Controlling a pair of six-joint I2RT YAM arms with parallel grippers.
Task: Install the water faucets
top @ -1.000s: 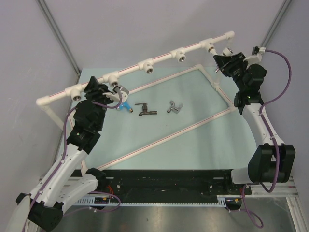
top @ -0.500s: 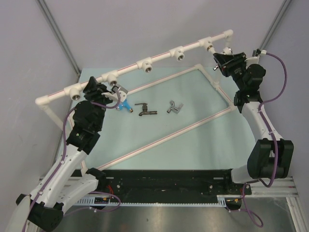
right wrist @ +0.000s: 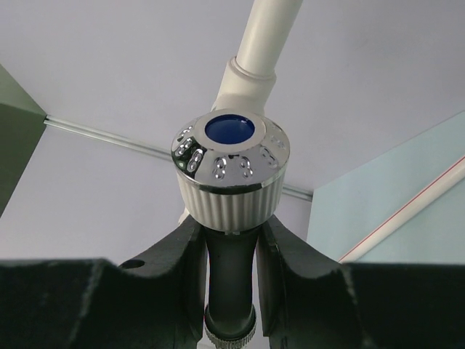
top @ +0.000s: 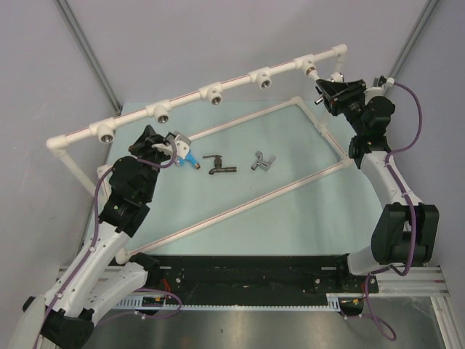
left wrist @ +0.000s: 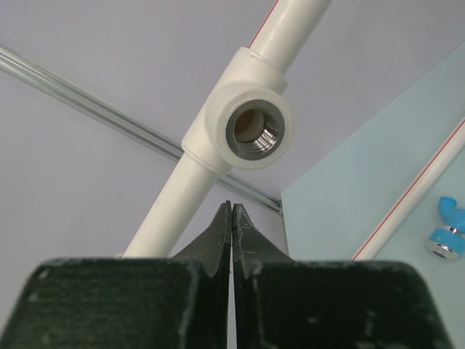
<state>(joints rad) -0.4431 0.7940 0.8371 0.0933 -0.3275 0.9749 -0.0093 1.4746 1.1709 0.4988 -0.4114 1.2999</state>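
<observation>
Right claw is pinching the white faucet by the dark stem under its ribbed knob, up at the far right end of the pipe, close to the last tee. From my views I cannot tell whether the threaded end has met that tee. To do this well I would line the faucet's axis squarely with the opening before turning, press in only lightly, and back off if it binds, since a crooked start would likely cross the thread. Left claw is pressed together and empty, hanging just below another open socket. The blue faucet lies on the tabletop just beside it, with the dark faucet and the silver faucet further right, apart from each other.
</observation>
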